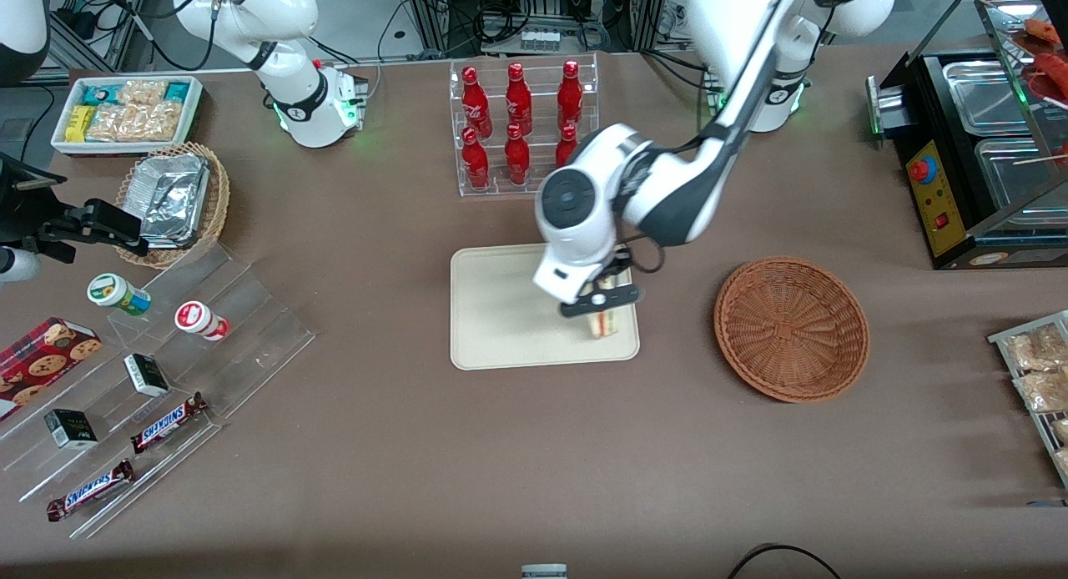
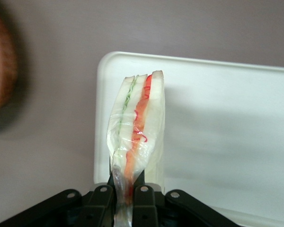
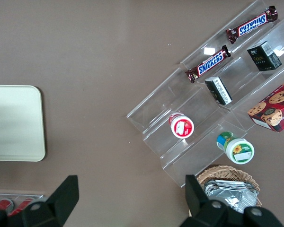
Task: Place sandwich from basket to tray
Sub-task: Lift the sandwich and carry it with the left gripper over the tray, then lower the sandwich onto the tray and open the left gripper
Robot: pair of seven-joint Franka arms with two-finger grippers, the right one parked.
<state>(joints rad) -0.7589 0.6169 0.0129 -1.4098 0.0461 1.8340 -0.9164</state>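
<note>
Pinching sandwich (image 2: 137, 127), hand (image 2: 125, 196) hangs over tray (image 1: 501, 312) edge nearest basket (image 1: 791, 329).

A brown matte counter (image 1: 417, 479) fills nearly the whole room as seen, evenly lit from overhead, with soft shadows. Past its upper edge stand metal frames (image 1: 534, 12) hung with black cables, on a grey floor.
</note>
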